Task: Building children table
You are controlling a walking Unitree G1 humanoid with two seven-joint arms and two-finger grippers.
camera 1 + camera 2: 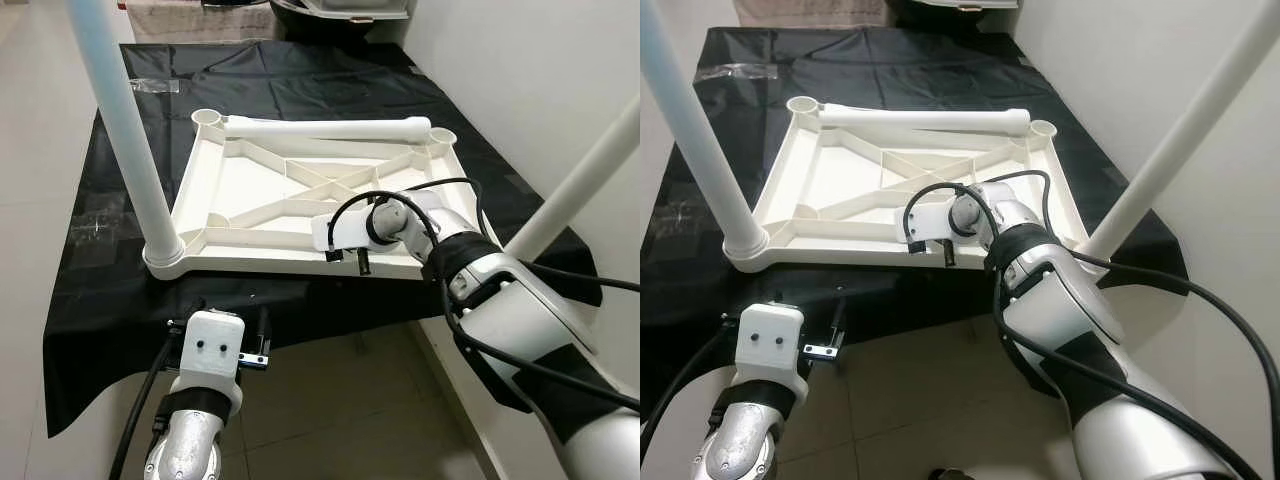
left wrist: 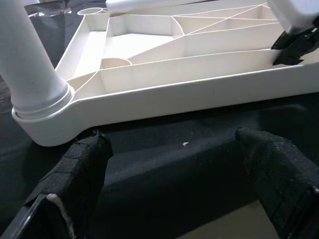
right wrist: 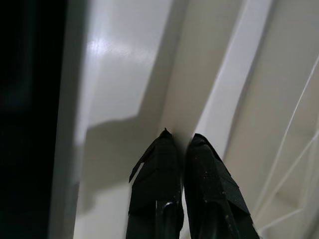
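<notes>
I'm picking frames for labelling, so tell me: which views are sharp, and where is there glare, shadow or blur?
Both eye views: sharp, evenly lit. Left wrist view: table frame sharp, the near fingers soft. Right wrist view: dark along one side, a glare patch on the white plastic, the right gripper casting a shadow.

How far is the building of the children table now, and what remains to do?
About halfway. The upturned tabletop lies on the black sheet with two legs standing: near-left leg and near-right leg. A third leg lies loose across the far edge, whose two sockets are empty. The right claw, shut, presses the near rim; the left claw hangs open below it.
</notes>
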